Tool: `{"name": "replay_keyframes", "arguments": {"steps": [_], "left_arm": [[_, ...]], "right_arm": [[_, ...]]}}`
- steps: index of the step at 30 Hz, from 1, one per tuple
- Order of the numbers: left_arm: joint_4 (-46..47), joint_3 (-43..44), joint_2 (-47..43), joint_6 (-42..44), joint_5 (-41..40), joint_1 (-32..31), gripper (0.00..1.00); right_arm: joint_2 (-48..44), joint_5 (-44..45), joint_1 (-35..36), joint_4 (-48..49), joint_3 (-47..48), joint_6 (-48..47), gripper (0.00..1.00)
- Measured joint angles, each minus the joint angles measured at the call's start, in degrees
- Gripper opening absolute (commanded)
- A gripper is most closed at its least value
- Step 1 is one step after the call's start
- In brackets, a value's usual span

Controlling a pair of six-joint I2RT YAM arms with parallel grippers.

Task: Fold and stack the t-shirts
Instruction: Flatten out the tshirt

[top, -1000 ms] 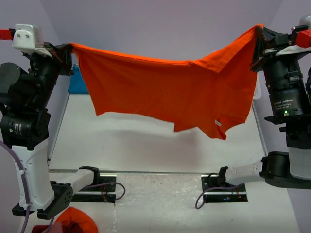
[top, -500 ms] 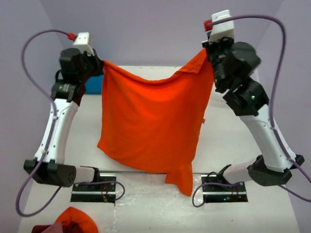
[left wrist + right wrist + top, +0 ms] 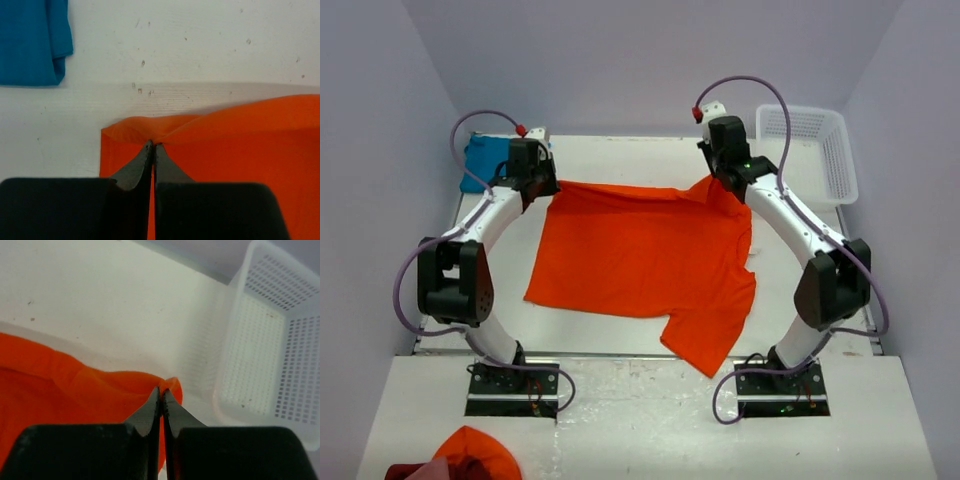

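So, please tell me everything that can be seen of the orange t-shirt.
The orange t-shirt is plain, soft-looking cloth, spread nearly flat and slightly wrinkled on the white table. One sleeve points toward the near edge. The left fingers and the right fingers are shut on its two far corners.

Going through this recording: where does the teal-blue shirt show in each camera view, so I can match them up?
Top external: the teal-blue shirt lies at the far left corner of the table.
Left wrist: it fills the top left corner of the picture.
Right wrist: not in it.
Shared landmark: the orange shirt, visible in all three views.
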Motion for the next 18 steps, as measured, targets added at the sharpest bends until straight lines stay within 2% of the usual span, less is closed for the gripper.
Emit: {"name": "replay_keyframes", "arguments": {"steps": [9, 18], "left_arm": [[0.94, 6.62, 9.6, 2.89, -0.87, 0.0, 0.0], [0.98, 8.11, 12.09, 4.2, -3.72, 0.79, 0.0]], "right_arm": [[9.81, -4.74, -2.8, 1.33, 3.74, 1.29, 0.0], [10.21, -5.46, -4.63, 1.92, 5.9, 2.1, 0.0]]}}
